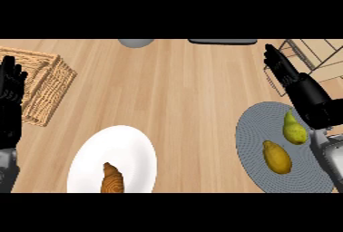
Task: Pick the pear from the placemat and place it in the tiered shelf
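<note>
So, pear (294, 129) sits on the round grey placemat (258, 131), upper-right part of it, stem end pointing up-view, yellow-green. Nothing holds it. Right hand (309, 95) is above it in view: heel of the hand is just beside the pear's top, on its right, but the fingers (276, 61) run straight out the other way, up-left, well apart from the pear. Fingers are straight and close together, w/ nothing between them. Fingertips lie over the wire frame of the tiered shelf (325, 56) at the top-right corner; can't tell if they touch it. Right forearm covers the mat's right edge.

Just below-left of the pear, same mat, a 2nd fruit (276, 157), orange-yellow and oval, near the pear but apart from it.

Further left, across bare wooden counter (181, 99), a white plate (130, 145) w/ a croissant (112, 178) on its lower part. Wicker basket (47, 84) is at upper left. Left hand (9, 102) rests at the left edge, fingers up and relaxed, holding nothing, partly overlapping the basket's side in view.

At the top edge: a grey round thing (136, 42) and a dark flat object (222, 41), both cut off.
</note>
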`<action>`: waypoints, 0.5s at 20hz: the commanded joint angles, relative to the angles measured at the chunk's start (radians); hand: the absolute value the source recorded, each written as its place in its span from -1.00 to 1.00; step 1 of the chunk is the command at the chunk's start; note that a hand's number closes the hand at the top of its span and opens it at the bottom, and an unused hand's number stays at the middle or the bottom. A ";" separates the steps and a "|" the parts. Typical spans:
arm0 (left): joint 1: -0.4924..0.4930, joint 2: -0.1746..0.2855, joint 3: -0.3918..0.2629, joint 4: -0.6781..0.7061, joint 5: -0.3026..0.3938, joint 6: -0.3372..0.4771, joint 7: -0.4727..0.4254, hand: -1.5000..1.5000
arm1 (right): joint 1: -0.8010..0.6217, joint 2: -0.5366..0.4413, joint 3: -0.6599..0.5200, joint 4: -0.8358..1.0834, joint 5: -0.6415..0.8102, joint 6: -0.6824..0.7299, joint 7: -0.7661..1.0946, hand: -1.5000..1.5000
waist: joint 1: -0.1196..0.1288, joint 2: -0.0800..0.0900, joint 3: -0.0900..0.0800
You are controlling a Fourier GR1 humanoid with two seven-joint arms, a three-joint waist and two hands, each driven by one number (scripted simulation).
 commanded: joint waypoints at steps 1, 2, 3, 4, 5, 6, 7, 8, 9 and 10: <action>0.014 -0.022 -0.033 -0.017 -0.033 0.003 0.024 0.00 | 0.036 -0.016 -0.086 0.119 -0.070 0.071 -0.045 -1.00 | -0.036 -0.011 -0.014; 0.013 -0.039 -0.060 0.017 -0.007 -0.038 -0.009 0.00 | 0.017 -0.013 -0.139 0.205 -0.114 0.046 -0.009 -1.00 | -0.034 -0.003 -0.014; 0.028 -0.050 -0.106 0.002 -0.019 -0.054 -0.002 0.00 | 0.004 -0.040 -0.191 0.234 -0.154 0.038 0.060 -1.00 | -0.038 -0.001 -0.014; 0.005 -0.057 -0.122 0.024 -0.004 -0.085 -0.010 0.00 | 0.005 -0.046 -0.226 0.285 -0.186 0.027 0.104 -1.00 | -0.052 0.009 -0.014; 0.004 -0.078 -0.157 0.031 -0.010 -0.092 -0.013 0.00 | 0.029 -0.060 -0.263 0.335 -0.204 0.017 0.114 -1.00 | -0.072 0.017 -0.013; 0.019 -0.077 -0.173 0.026 -0.002 -0.119 -0.023 0.00 | 0.044 -0.081 -0.310 0.383 -0.236 0.007 0.150 -1.00 | -0.078 0.019 -0.013; 0.031 -0.079 -0.135 0.027 0.017 -0.088 0.006 0.00 | 0.027 0.157 -0.399 0.285 -0.421 -0.109 0.077 -1.00 | -0.151 0.007 0.033; 0.035 -0.090 -0.142 0.033 0.024 -0.089 0.009 0.00 | 0.026 0.218 -0.445 0.289 -0.492 -0.132 0.063 1.00 | -0.165 0.006 0.033; 0.020 -0.086 -0.170 0.010 0.010 -0.110 0.000 0.00 | 0.144 -0.186 -0.197 0.394 0.017 -0.088 0.138 1.00 | -0.105 0.056 -0.036; 0.029 -0.100 -0.189 0.019 0.020 -0.125 -0.003 0.00 | 0.162 -0.194 -0.206 0.435 0.063 -0.164 0.145 1.00 | -0.094 0.046 -0.030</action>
